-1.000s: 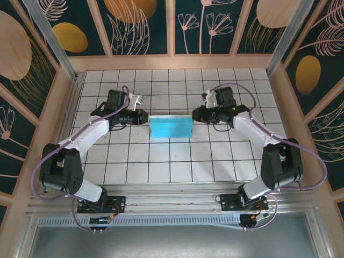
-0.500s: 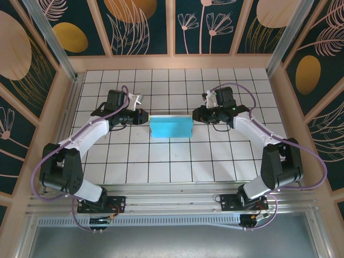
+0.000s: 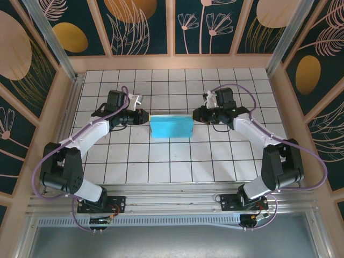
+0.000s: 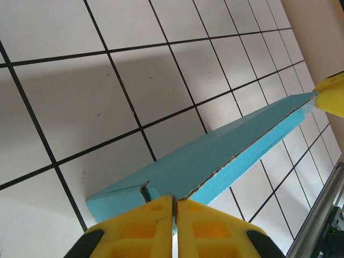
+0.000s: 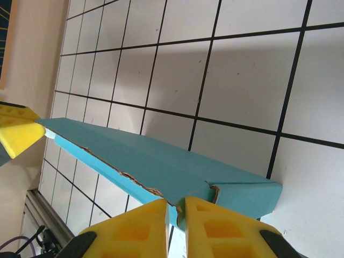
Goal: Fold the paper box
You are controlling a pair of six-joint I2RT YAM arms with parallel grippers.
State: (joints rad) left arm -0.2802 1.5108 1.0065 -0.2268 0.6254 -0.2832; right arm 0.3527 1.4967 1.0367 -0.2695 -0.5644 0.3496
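The paper box [image 3: 171,127] is a shallow teal rectangle lying mid-table between the two arms. My left gripper [image 3: 145,116] is shut on its left end wall. In the left wrist view the yellow fingers [image 4: 134,226] pinch the box's teal edge [image 4: 226,156] at my left gripper [image 4: 174,207]. My right gripper [image 3: 194,114] is shut on the right end wall. The right wrist view shows the yellow pads [image 5: 220,223] clamping the box [image 5: 161,161] at my right gripper [image 5: 177,212]. The other gripper's yellow fingertip [image 5: 16,131] shows at the box's far end.
The white tiled tabletop [image 3: 172,161] stretches around the box, bounded by wooden walls [image 3: 172,62] at the back and sides. An aluminium rail [image 3: 172,199] runs along the near edge by the arm bases.
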